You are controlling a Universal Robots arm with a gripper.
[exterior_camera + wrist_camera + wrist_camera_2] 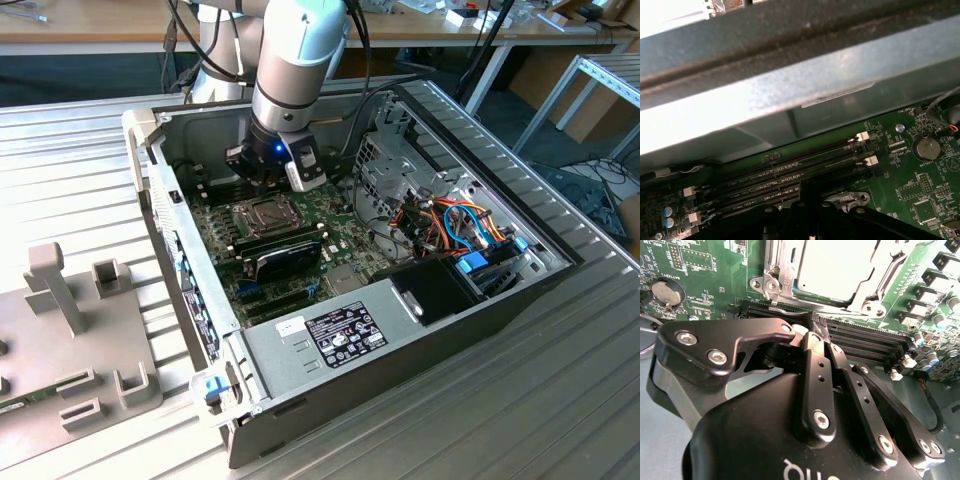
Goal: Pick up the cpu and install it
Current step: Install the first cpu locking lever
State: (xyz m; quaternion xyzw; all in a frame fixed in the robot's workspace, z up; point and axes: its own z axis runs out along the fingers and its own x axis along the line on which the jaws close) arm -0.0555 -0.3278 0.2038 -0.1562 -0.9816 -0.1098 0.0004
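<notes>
In the second wrist view the cpu (832,262) shows as a bright, pale square lying flat inside the hinged metal socket frame (771,284) on the green motherboard (705,270). My gripper (815,324) hangs just beside that socket, over the long black memory slots (865,337). Its two black fingers meet at the tips, shut, with nothing visible between them. In the exterior view the gripper (260,186) hovers inside the open computer case, just behind the socket frame (265,212). The first wrist view shows the gripper (810,222) above the memory slots (790,175).
The case's grey back wall (790,100) rises close behind the gripper. A black expansion card (285,262), a power supply (330,335) and a drive cage with coloured cables (450,225) crowd the case. A grey fixture (70,330) sits at the exterior view's left.
</notes>
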